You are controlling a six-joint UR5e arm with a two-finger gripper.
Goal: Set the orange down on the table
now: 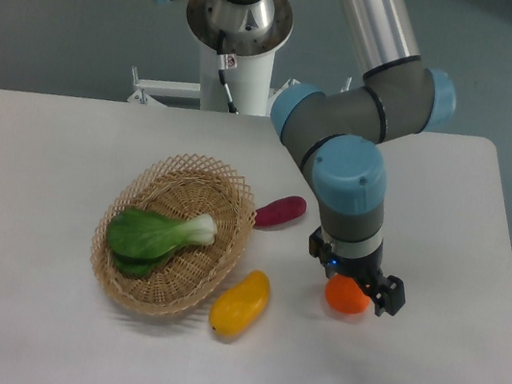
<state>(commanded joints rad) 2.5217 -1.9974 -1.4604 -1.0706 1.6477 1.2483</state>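
Note:
The orange [344, 298] is small, round and bright, and it rests on the white table [37, 157] right of the basket. My gripper [359, 284] hangs well above it, open, its dark fingers [391, 297] overlapping the fruit's top only in the view from above. The wrist hides the upper part of the orange and the left finger.
A woven wicker basket [123, 290] with a green leafy vegetable [154, 233] stands left of centre. A yellow-orange oblong fruit [240, 303] lies at the basket's front right, and a purple vegetable [280, 211] at its right rim. The table's right edge is well away from the orange.

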